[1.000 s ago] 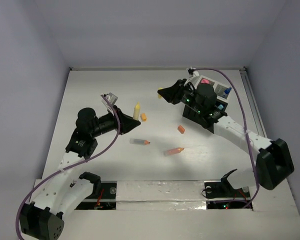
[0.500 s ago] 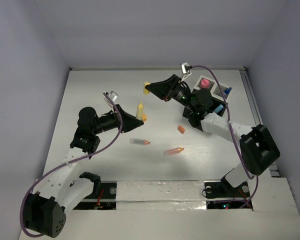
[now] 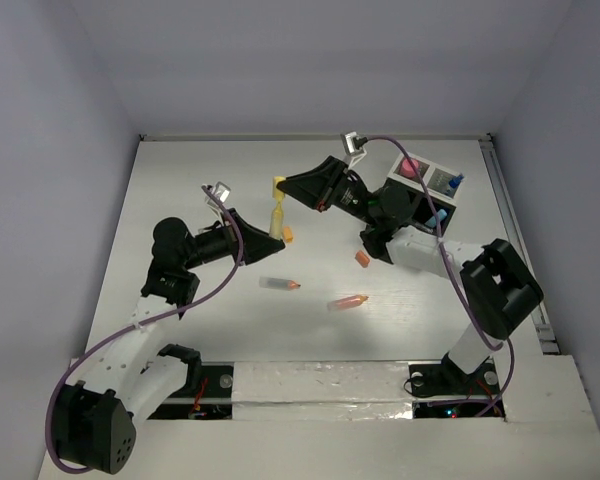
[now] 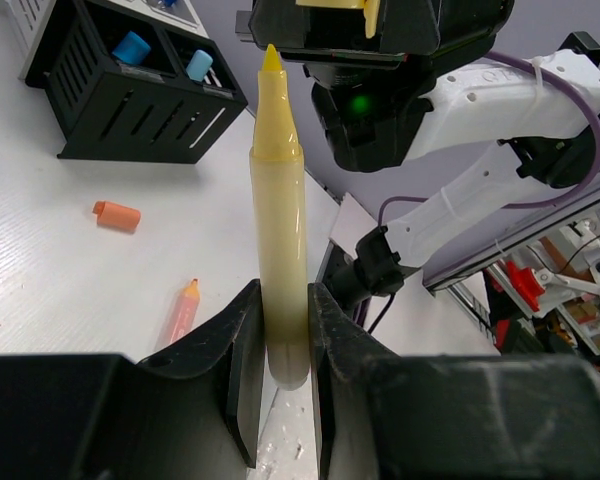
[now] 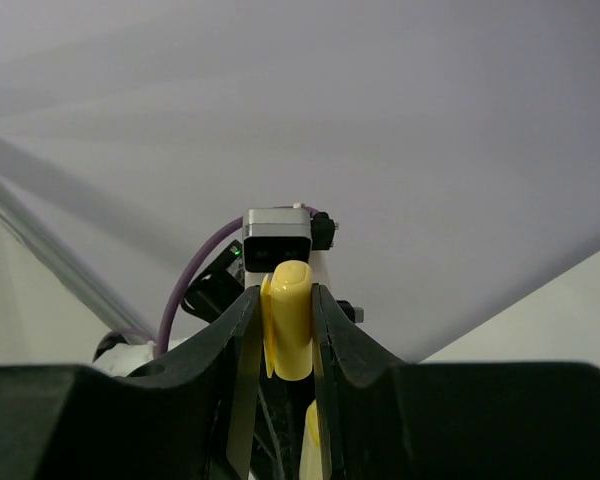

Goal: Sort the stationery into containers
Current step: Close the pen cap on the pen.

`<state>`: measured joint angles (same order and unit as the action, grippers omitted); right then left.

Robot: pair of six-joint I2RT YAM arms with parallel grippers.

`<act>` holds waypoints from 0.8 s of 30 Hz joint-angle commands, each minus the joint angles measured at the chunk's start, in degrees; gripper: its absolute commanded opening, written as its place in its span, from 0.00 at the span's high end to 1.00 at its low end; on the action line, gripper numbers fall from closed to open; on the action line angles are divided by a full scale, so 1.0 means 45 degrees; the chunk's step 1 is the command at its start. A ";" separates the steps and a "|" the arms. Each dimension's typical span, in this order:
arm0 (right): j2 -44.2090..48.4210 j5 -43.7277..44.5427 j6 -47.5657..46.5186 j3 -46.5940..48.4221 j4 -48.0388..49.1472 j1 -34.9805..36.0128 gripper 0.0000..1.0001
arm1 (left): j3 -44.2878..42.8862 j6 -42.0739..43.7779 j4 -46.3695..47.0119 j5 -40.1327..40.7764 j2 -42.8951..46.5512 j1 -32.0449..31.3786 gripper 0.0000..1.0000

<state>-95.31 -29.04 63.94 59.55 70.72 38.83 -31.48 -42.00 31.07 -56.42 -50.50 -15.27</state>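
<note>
Yellow is the colour of both pieces in play. The left pincer [image 4: 280, 300] is closed tight on the back end of a yellow pen [image 4: 278, 200], which sticks out with its pointed tip bare. The right pincer [image 5: 286, 293] is closed on a yellow cap [image 5: 286, 335] and holds it right in front of that tip, over the middle of the table [image 4: 40, 290]. I cannot tell if cap and tip touch. The black box [image 4: 130, 125] sits at the far right, well apart from the pen, with blue pieces [image 4: 132, 47] in it.

It looks like the cap is meant to go on the pen before the pen goes in the box. That could go wrong in a few ways. If the cap is not lined up with the tip, it may hit the side and push the pen crooked. The pen is held only by its end, so a hard push may tip it or slide it back in the pincer. The cap could also twist out of its grip and drop on the table, near the orange pen [image 4: 180, 312] and the small orange piece [image 4: 116, 215] lying there.
</note>
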 commanded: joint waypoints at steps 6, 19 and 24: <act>-0.0441 -0.0168 0.0497 0.0595 0.1745 0.0141 0.81 | 0.0063 -0.0237 0.1279 -0.0469 0.0440 0.0072 1.00; -0.0754 -0.0344 0.0966 0.0595 0.2429 0.0141 0.81 | 0.0102 -0.0296 0.1358 -0.0469 0.0558 0.0072 1.00; -0.0754 -0.0442 0.1084 0.0575 0.2566 0.0141 0.81 | 0.0102 -0.0296 0.1377 -0.0430 0.0558 0.0072 1.00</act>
<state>-98.35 -30.11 68.29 60.38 73.73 39.09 -31.24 -43.38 33.52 -57.06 -49.30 -15.27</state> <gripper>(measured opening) 0.294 0.159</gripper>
